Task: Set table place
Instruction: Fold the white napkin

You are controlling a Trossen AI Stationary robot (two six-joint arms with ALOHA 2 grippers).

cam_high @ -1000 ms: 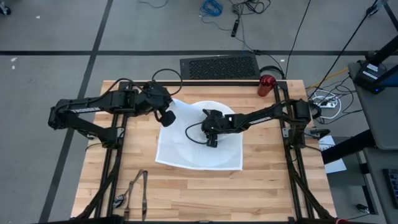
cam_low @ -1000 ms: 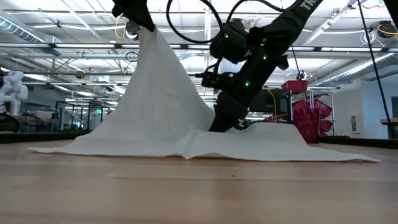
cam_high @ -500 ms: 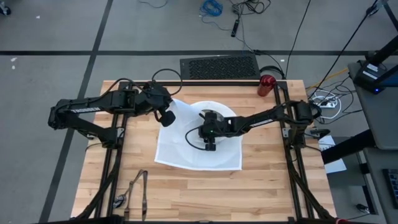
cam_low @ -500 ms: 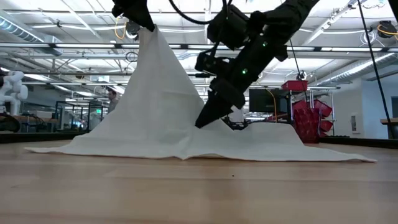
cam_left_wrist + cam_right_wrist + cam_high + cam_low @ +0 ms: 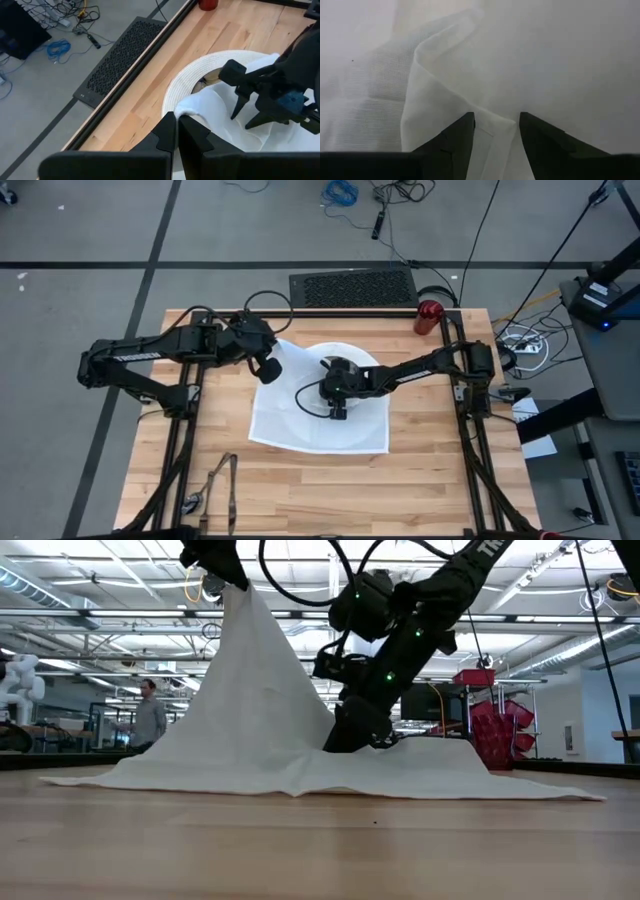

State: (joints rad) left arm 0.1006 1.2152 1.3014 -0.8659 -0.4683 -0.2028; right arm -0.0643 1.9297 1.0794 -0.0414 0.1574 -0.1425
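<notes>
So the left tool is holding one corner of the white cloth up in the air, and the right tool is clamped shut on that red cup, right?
Not quite. The left tool does hold the white cloth up, but the right tool is open over a fold of that cloth, as the right wrist view shows. The red cup stands untouched at the table's far edge.

you've got the table (image 5: 330, 495), pale butcher-block planks in a black frame, filling the centre of the high view. mid-table the white napkin (image 5: 300, 425) lies spread over the round white placemat (image 5: 305, 360), whose rim shows only along the cloth's upper edge. the napkin's upper-left corner is pulled up into a tall peak (image 5: 245, 660), the rest draped flat. red cup (image 5: 429, 315) stands upright at the table's upper right edge. dark cutlery (image 5: 213, 483) lies at lower left.
</notes>
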